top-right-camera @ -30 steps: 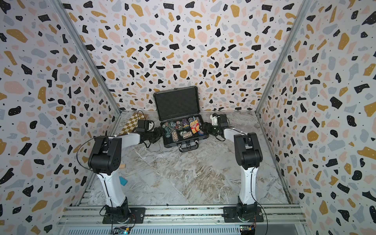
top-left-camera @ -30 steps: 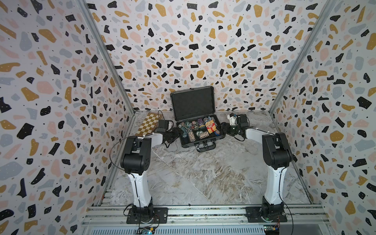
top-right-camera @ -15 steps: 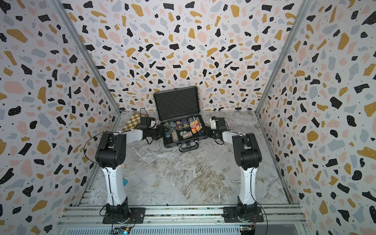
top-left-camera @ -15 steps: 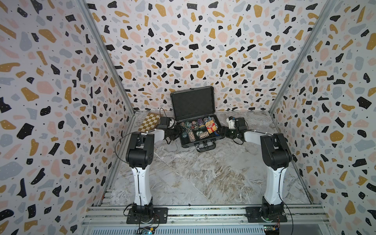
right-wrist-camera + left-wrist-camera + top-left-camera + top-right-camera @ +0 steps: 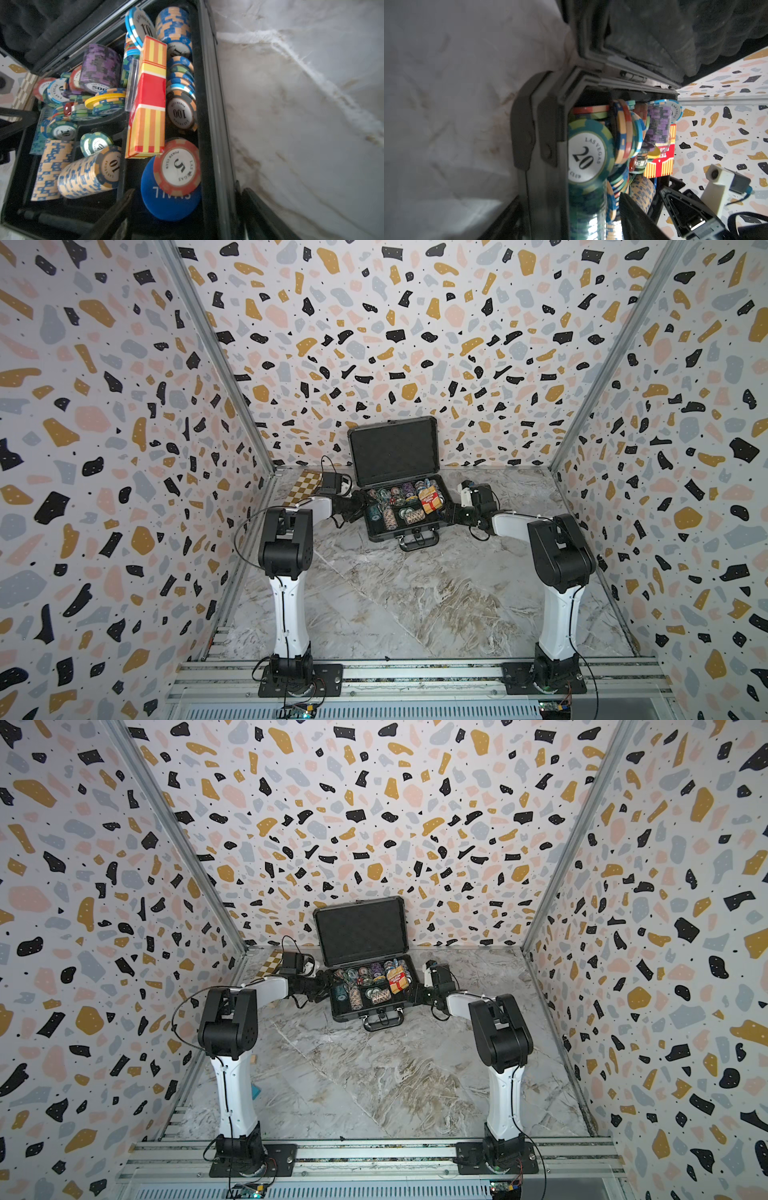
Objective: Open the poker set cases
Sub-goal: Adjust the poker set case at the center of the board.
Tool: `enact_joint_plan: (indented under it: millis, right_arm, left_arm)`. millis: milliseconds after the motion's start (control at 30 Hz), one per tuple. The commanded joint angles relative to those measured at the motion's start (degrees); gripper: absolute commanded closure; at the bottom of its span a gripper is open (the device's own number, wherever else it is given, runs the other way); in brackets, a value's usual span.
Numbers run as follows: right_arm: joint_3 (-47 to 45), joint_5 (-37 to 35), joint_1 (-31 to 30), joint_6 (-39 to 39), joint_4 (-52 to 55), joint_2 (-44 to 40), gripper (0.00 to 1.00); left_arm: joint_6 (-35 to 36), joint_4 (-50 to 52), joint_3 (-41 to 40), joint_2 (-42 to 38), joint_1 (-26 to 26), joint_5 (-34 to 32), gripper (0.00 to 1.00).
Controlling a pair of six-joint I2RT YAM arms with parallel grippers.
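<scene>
Noted the poker set case (image 5: 401, 531) at the back of the marbled worktop (image 5: 395, 605), roughly midway between the side walls in both top views. It was open. Its lid (image 5: 395, 452) stood upright, black foam facing me, close to the rear wall; I could not tell whether the two touched. The black handle (image 5: 419, 541) lay on the near side against the worktop. The base was heaped with loose and stacked poker chips (image 5: 89, 176), with a red-and-yellow card box (image 5: 149, 99) and a blue disc (image 5: 166, 199) among them. The left jaws sat at the case's left end, parted, one finger (image 5: 633, 212) over the chips and the other outside the wall. I saw them gripping nothing. The right jaws sat at the right end the same way, spread across the side wall, one finger (image 5: 116, 207) inside the case and one (image 5: 259, 207) out over the worktop, nothing clamped between them. A checkered chessboard box (image 5: 301, 487) lay in the back left corner, behind the left wrist and apart from the case.
</scene>
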State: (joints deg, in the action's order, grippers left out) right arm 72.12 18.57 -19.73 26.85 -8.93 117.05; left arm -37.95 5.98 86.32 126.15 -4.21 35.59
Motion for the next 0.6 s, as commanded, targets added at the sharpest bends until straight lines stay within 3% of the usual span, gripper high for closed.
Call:
enact_joint_plan:
  millis: [0, 233, 567]
  right_arm:
    - [1.88, 16.87, -8.92, -0.04, -0.41, -4.47, 0.2]
    - [1.13, 14.68, -10.61, 0.37, -0.4, -4.82, 0.2]
    - [0.46, 9.64, -10.45, 1.95, 0.55, -4.03, 0.19]
  left_arm:
    - [1.93, 0.25, 2.82, -0.56, 1.19, 1.95, 0.3]
    - [1.6, 0.21, 3.38, 0.12, 2.19, 3.0, 0.29]
    - [-4.13, -8.68, -0.42, 1.22, 1.24, 6.2, 0.33]
